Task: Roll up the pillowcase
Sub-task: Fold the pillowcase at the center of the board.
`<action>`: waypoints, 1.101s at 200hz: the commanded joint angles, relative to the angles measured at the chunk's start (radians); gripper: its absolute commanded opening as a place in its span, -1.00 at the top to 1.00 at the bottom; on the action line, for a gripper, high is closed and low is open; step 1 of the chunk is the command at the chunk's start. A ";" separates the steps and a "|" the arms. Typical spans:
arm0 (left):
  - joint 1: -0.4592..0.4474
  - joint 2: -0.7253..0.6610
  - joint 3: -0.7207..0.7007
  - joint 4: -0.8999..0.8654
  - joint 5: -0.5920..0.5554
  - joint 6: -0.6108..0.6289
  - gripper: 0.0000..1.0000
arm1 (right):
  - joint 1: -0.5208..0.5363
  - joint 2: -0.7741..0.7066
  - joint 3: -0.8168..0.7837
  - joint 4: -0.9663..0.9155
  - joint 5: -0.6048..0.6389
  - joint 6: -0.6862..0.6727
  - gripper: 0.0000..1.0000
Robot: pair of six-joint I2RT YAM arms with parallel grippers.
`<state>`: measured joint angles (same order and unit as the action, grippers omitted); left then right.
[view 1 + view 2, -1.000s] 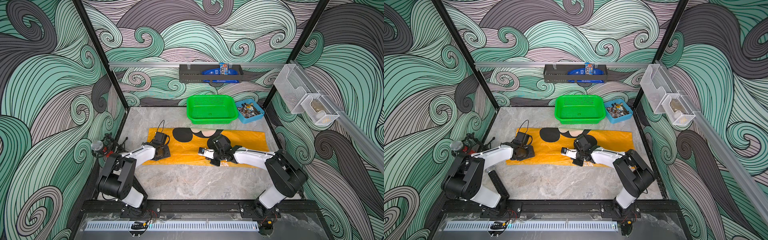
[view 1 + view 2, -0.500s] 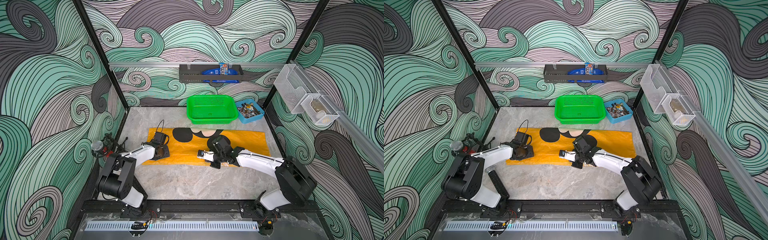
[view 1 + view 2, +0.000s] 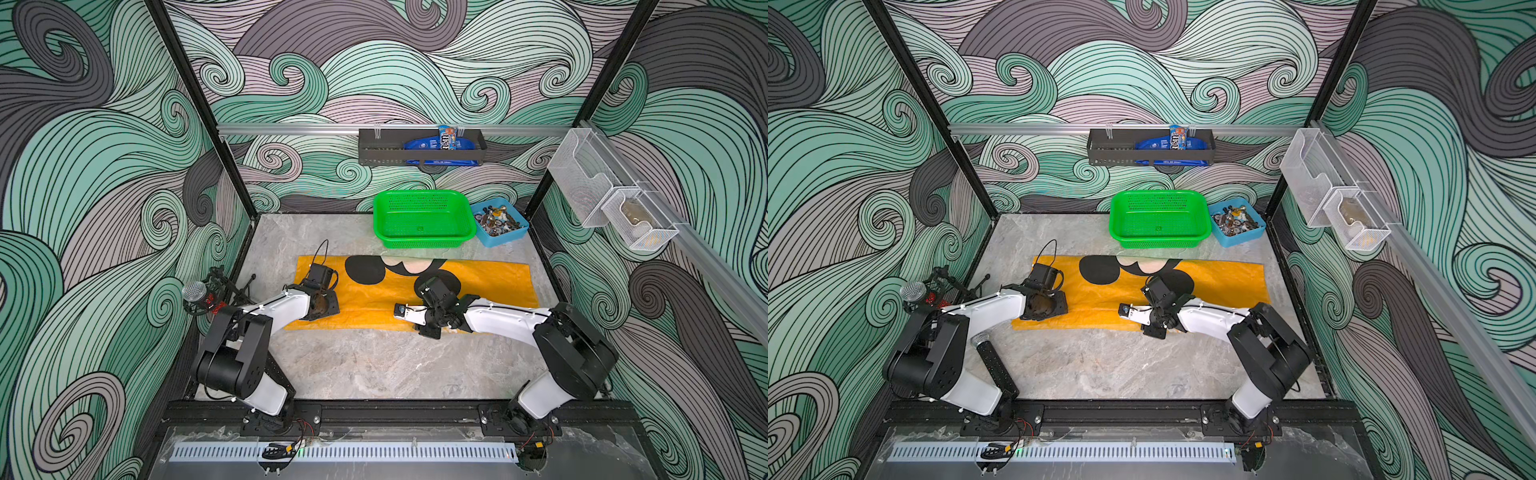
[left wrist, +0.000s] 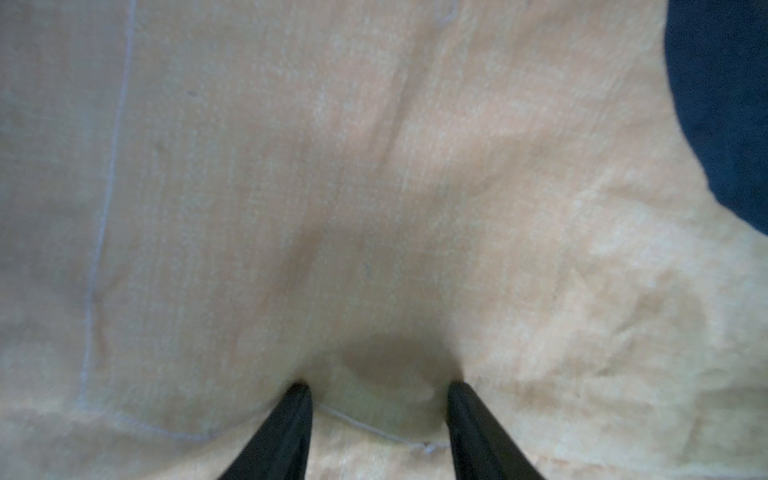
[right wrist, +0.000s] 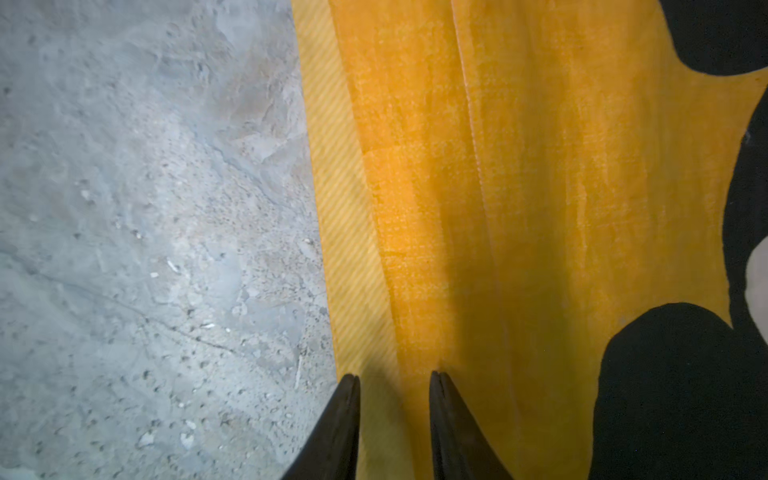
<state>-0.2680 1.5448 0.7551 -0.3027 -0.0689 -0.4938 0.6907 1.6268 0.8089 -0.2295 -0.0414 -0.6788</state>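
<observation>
Surface: grey marble table, wave-pattern walls all round | Pillowcase: flat yellow strip mid-table, near green basket and blue bin | Left gripper: fingers parted, tips on cloth, nothing grasped | Right gripper: fingers slightly parted over near hem, nothing grasped

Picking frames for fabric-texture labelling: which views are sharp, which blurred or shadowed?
Left wrist view: soft and washed-out, pillowcase weave barely resolved, dark shadow at the left hand. Right wrist view: sharper, weave clear, shadow ahead of the right hand. Both top views: crisp, evenly lit.
</observation>
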 commanded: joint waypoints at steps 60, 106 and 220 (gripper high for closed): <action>0.015 0.013 -0.004 -0.038 -0.009 0.026 -0.12 | -0.008 0.054 0.046 0.025 0.038 0.012 0.42; 0.016 0.009 -0.016 -0.032 -0.003 0.032 -0.12 | -0.015 0.062 0.044 0.026 0.053 0.004 0.48; 0.018 0.023 -0.008 -0.027 0.010 0.040 -0.11 | -0.021 0.002 0.050 0.023 0.009 0.021 0.95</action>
<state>-0.2630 1.5452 0.7551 -0.3027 -0.0631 -0.4709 0.6735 1.6604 0.8566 -0.2058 -0.0101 -0.6693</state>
